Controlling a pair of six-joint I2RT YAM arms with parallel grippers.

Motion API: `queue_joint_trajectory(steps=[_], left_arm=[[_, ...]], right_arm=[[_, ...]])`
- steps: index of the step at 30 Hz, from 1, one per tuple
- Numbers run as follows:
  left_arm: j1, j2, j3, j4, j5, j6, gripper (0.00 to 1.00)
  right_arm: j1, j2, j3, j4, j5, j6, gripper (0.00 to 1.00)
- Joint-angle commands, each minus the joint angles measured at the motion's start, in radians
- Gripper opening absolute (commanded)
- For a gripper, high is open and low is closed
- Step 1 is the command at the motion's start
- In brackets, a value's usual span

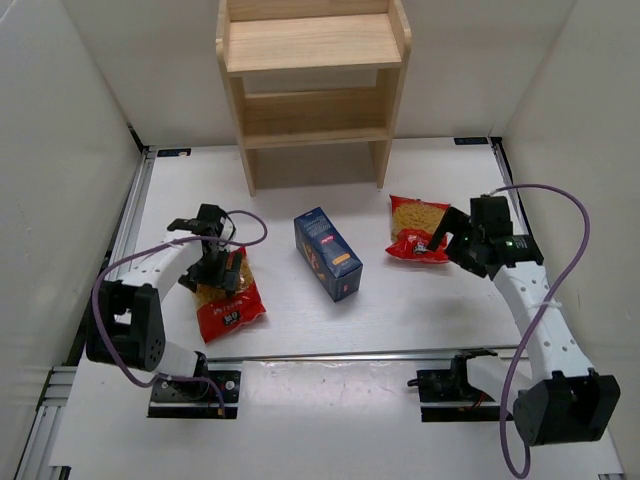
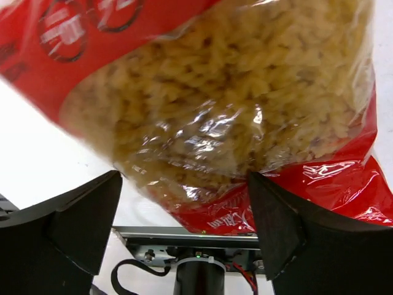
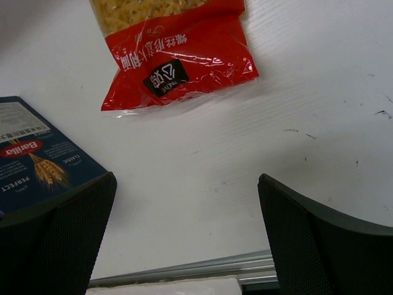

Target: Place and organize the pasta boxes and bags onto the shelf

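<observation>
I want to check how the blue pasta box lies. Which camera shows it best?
The top external view: the whole blue pasta box lies in plain sight, nothing covering it. The right wrist view catches only one corner at its left edge. The left wrist view shows none of it.

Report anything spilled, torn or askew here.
Nothing looks spilled or torn. The box lies flat, diagonal to the shelf; the left bag and right bag also lie slanted. The shelf itself stands upright and square. Just unsorted packages, no damage visible.
</observation>
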Motion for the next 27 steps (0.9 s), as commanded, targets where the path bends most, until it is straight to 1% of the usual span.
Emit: queue_joint_trajectory(steps=[1,3,4,7,8,9,14,17,18,21,27], left_arm=[[-0.024,0.013,-0.010,0.013,0.018,0.000,0.92],[-0.024,0.024,-0.023,0.033,0.063,0.000,0.83],[-0.034,0.034,-0.023,0.033,0.102,0.000,0.70],[-0.034,0.056,-0.032,0.056,0.155,0.000,0.44],[-0.034,0.069,-0.020,0.056,0.155,0.000,0.24],[-0.034,0.070,-0.019,0.056,0.155,0.000,0.10],[-0.034,0.011,0.016,0.024,0.143,0.000,0.10],[-0.034,-0.081,0.077,-0.010,0.143,0.000,0.10],[-0.034,-0.135,0.106,-0.010,0.143,0.000,0.10],[-0.034,-0.215,0.152,-0.010,0.143,0.000,0.10],[-0.034,-0.260,0.175,-0.030,0.152,0.000,0.10]], right_arm=[[0.048,0.041,0.033,0.031,0.031,0.028,1.00],[0.068,0.064,0.062,0.031,0.063,0.028,1.00],[0.083,0.064,0.071,0.031,0.073,0.028,1.00],[0.093,0.075,0.094,0.022,0.106,0.028,1.00],[0.093,0.075,0.094,0.010,0.115,0.028,1.00],[0.103,0.075,0.094,0.009,0.115,0.028,1.00],[0.112,0.066,0.094,-0.001,0.153,0.019,1.00],[0.112,0.057,0.085,-0.001,0.162,0.019,1.00],[0.112,0.057,0.085,-0.001,0.163,0.019,1.00],[0.122,0.057,0.085,-0.001,0.163,0.019,1.00],[0.131,0.057,0.085,-0.001,0.181,0.028,1.00]])
